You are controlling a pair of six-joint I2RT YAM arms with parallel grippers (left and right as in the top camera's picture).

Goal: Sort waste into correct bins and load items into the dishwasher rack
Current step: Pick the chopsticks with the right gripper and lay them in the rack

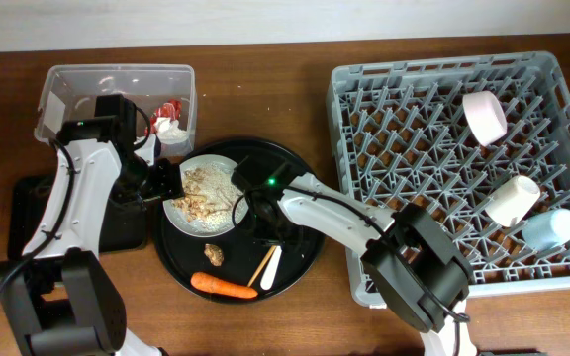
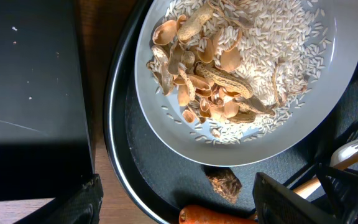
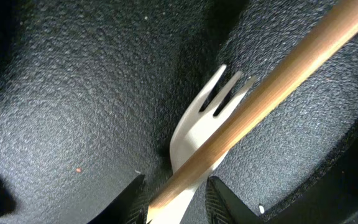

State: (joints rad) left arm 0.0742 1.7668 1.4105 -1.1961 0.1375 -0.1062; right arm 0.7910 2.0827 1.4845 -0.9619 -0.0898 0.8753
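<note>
Two arms work over the round black tray [image 1: 300,247] in the middle of the table. The left gripper [image 2: 179,198] hangs just beside the left rim of the white plate [image 2: 160,115], its fingers [image 2: 82,202] spread wide with nothing between them. Rice [image 2: 278,56] and peanut shells [image 2: 210,81] cover the plate, which sits on the round tray. A brown lump [image 1: 213,255] and a carrot [image 1: 224,287] lie on the tray in front of the plate.

The right gripper [image 3: 176,202] is down on the tray to the right of the plate. Its fingertips [image 3: 225,202] stand close on either side of a wooden chopstick [image 3: 272,87] that lies across a white fork [image 3: 194,124]. I cannot tell whether they press on them.

A clear tub [image 1: 117,71] at the back left holds a red-and-white wrapper [image 1: 171,114]. A black rectangular tray [image 1: 26,208] sits in front of the tub, partly under the left arm.

The grey rack [image 1: 443,61] fills the right side. Inside it a pink bowl [image 1: 484,116] stands near the back, and a cream cup [image 1: 514,200] lies just beside a light blue cup [image 1: 552,227] near the right edge.
</note>
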